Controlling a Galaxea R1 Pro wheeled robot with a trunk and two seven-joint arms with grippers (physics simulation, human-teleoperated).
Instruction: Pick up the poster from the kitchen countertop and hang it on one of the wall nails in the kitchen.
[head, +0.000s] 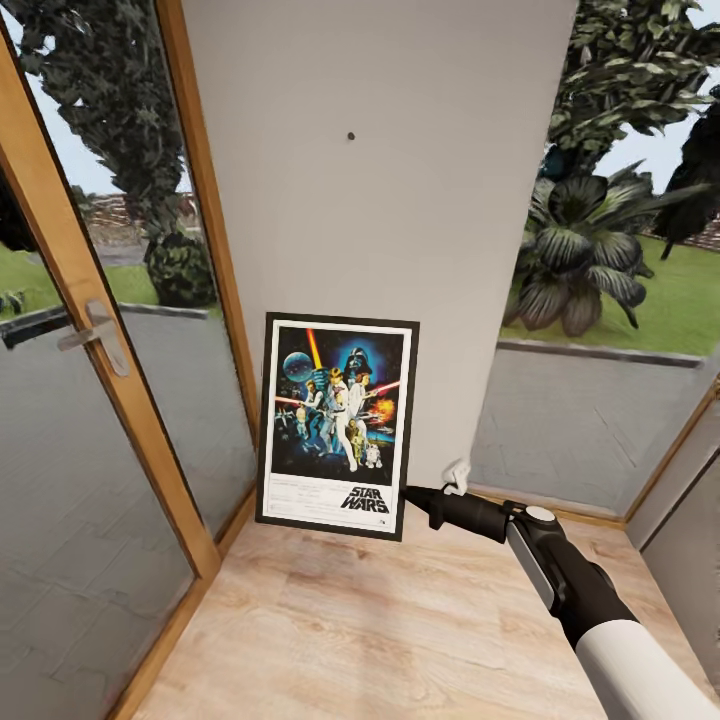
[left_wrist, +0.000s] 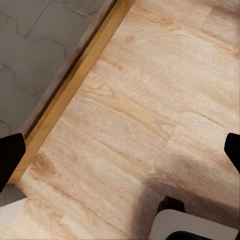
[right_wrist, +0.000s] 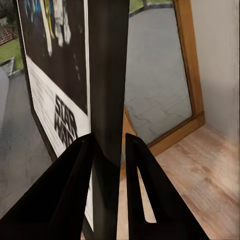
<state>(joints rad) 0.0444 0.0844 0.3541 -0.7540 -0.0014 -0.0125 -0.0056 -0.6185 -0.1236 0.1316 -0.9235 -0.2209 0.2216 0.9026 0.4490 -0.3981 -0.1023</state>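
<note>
Right gripper clamped on poster edge, seemingly resting on the floor

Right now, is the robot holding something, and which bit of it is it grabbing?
Yes. The right gripper pinches the poster by its black frame, on the side edge near the lower corner. The left gripper holds nothing.

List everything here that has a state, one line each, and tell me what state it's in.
poster: held upright on the floor, below the nail, not hung
right pincer: shut on the poster's lower right edge
left pincer: open, holding nothing, over the wood floor
wall nail: bare
glass door: shut
</note>
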